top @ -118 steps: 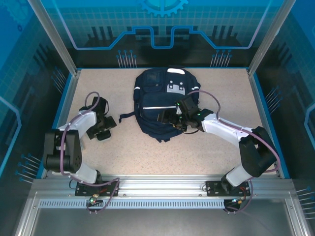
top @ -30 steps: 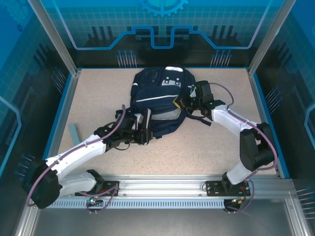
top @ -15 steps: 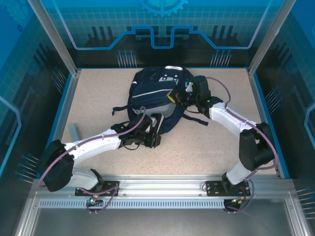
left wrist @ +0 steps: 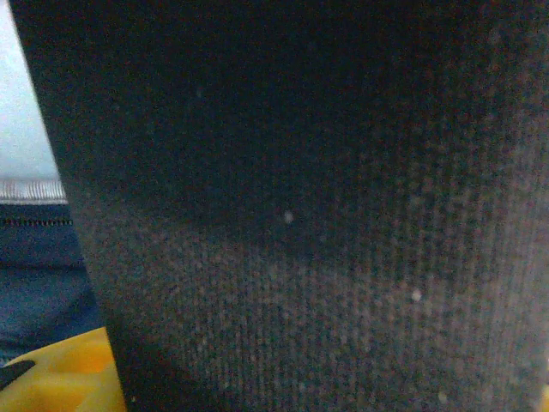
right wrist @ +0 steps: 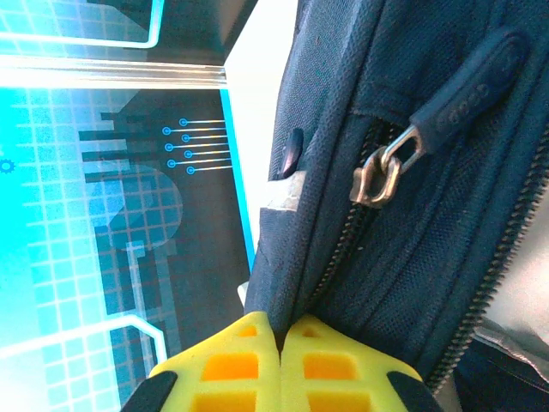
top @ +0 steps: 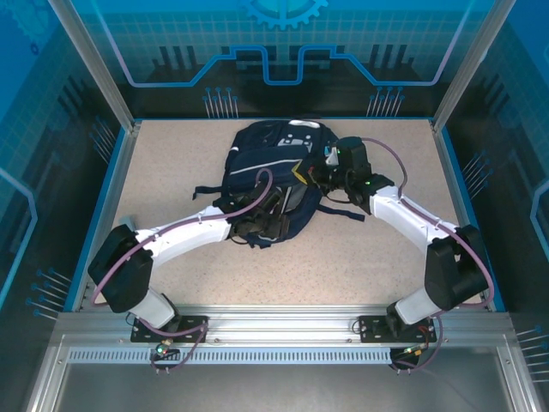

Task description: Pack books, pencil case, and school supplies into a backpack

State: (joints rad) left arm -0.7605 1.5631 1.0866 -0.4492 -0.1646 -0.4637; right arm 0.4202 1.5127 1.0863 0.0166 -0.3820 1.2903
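Backpack [top: 262, 159] lies flat on the worktop [top: 171, 172], so imo the right pincer [right wrist: 281, 343], clenched on the fabric lip at its right side, should hold that lip up and taut while the left pincer [top: 273, 216], at its near edge (can't tell if clenched), slides in low.

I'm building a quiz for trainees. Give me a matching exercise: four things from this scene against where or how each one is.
1 backpack
2 right gripper
3 left gripper
4 zipper pull

a at the backpack's near end
b attached to a metal slider
c lying on the table
d pinching backpack fabric

Pairs: 1-c, 2-d, 3-a, 4-b
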